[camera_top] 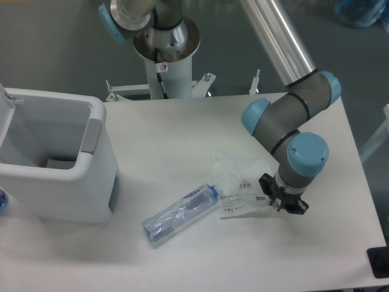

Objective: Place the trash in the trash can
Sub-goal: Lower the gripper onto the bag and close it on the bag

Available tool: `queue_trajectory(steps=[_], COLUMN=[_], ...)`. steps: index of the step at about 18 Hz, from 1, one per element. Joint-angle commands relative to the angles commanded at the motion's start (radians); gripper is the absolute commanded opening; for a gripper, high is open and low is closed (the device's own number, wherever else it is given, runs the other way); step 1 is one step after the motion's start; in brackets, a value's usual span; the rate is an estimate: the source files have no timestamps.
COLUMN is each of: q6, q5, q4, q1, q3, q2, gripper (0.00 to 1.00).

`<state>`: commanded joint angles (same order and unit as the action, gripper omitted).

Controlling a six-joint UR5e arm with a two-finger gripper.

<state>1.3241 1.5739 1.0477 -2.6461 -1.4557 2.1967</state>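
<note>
My gripper point(283, 200) is low at the right edge of the packet point(239, 185), fingers dark and small under the blue wrist cap; I can't tell if they're apart, closed, or pinching the packet, since the wrist blocks most of it. The packet is a flat white square of thin plastic with small printed labels, one side looks slightly lifted, lying right of centre on the table point(176, 134). The bottle point(181, 213) is clear crushed plastic with a blue cap and label, lying on its side diagonally, cap end just beside the packet's left corner. The bin point(67, 167) sits at the left edge: big white rectangular plastic, rounded corners, thick walls, grey panel on the near-right rim, something greyish at its bottom that I can't identify. The bin's left side is cut off by the frame. The table is matte white and smooth. Grey floor behind, white arm pedestal point(166, 55) at the table's far edge. There's a blurry blue object point(360, 12) at top right and a dark object point(379, 261) clipped at the bottom right corner.
</note>
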Motion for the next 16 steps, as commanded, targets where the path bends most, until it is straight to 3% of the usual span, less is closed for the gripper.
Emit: queue_trajectory(steps=[8,16], q6=[-0.106,-0.156], q5=[-0.054,-0.212], q4=[0.0,0.002], q1=[-0.002,-0.063], q3=[0.003,0.044], q2=[-0.014,-0.118], gripper=[0.0,0.0])
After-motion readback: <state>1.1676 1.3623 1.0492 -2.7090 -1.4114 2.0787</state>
